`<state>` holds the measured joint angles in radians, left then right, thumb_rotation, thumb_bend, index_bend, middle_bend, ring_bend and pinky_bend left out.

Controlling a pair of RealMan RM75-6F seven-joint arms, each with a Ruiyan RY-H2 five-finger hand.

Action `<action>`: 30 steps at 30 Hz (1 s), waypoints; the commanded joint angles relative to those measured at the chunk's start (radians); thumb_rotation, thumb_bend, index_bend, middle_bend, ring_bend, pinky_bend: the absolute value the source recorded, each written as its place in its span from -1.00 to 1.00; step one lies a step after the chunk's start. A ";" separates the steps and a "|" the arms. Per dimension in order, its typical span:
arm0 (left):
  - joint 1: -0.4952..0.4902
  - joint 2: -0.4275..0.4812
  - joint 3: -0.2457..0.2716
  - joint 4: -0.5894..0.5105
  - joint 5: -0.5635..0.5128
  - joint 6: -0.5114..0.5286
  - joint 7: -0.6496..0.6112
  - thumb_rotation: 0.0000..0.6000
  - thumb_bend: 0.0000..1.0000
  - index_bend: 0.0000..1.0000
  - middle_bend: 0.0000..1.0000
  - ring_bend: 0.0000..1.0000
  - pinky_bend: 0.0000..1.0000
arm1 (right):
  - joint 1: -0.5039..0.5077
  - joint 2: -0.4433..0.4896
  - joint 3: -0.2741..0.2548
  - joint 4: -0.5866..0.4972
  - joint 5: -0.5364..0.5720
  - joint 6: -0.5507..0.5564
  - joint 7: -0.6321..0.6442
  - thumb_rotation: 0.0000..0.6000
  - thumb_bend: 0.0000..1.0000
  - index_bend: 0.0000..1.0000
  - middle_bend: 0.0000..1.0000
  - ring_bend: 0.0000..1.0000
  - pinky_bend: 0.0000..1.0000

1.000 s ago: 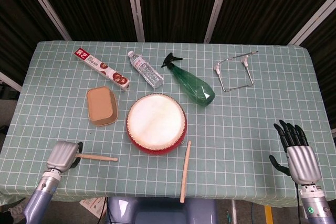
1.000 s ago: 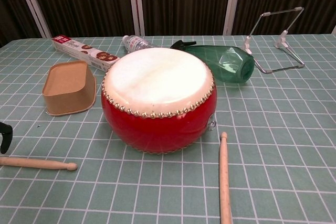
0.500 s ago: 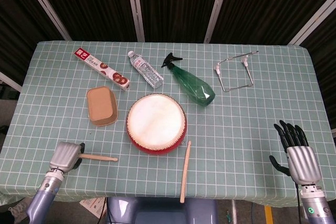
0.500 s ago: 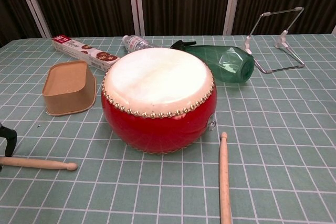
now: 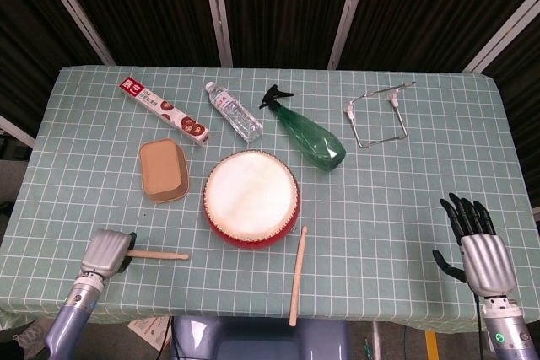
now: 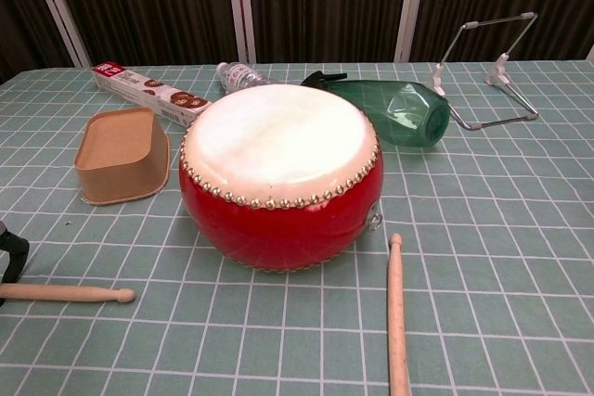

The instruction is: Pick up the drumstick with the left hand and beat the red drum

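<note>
The left hand is sitting at the near left corner of the desk, its silver back turned up to the head view so the fingers underneath are hidden. The butt of a short drumstick is disappearing under that hand, and the rest is lying flat on the checked cloth, pointing away to the hand's right. Whether the fingers are actually closing around the stick cannot be told; in the chest view only a dark sliver of the hand is showing at the frame's left edge, just above the stick.

The right hand is hovering over the near right corner, fingers apart and stretched forward, holding nothing; its wrist is cut off by the bottom of the frame.

Further right of the left hand, a long drumstick is lying untouched, its far tip just beside the red drum; its near end is running off the chest view's lower edge. The drum is standing upright beyond and to the right of the left hand.

Beyond the left hand a tan paper tray is lying, then a biscuit box, a water bottle and a green spray bottle, all on their sides. A wire stand is sitting farthest, well beyond the right hand.
</note>
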<state>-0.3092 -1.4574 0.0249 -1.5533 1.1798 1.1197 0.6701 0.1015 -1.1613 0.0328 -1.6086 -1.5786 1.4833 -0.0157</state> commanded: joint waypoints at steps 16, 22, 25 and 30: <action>0.017 0.158 -0.025 -0.270 0.118 0.129 -0.104 1.00 0.13 0.58 1.00 1.00 1.00 | -0.002 0.004 0.001 -0.006 0.007 0.000 0.006 1.00 -0.35 -1.00 -1.00 -1.00 -1.00; 0.032 0.259 -0.041 -0.394 0.194 0.194 -0.178 1.00 0.13 0.58 1.00 1.00 1.00 | -0.003 0.003 0.002 -0.009 0.009 -0.001 0.005 1.00 -0.36 -1.00 -1.00 -1.00 -1.00; 0.037 0.327 -0.059 -0.470 0.239 0.232 -0.218 1.00 0.13 0.58 1.00 1.00 1.00 | -0.002 0.002 0.002 -0.011 0.010 -0.003 0.002 1.00 -0.36 -1.00 -1.00 -1.00 -1.00; 0.012 0.390 -0.107 -0.556 0.236 0.236 -0.204 1.00 0.13 0.58 1.00 1.00 1.00 | -0.002 0.001 0.001 -0.014 0.012 -0.005 -0.001 1.00 -0.36 -1.00 -1.00 -1.00 -1.00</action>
<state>-0.2876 -1.0834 -0.0631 -2.0880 1.4146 1.3498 0.4649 0.0996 -1.1607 0.0343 -1.6231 -1.5670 1.4778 -0.0170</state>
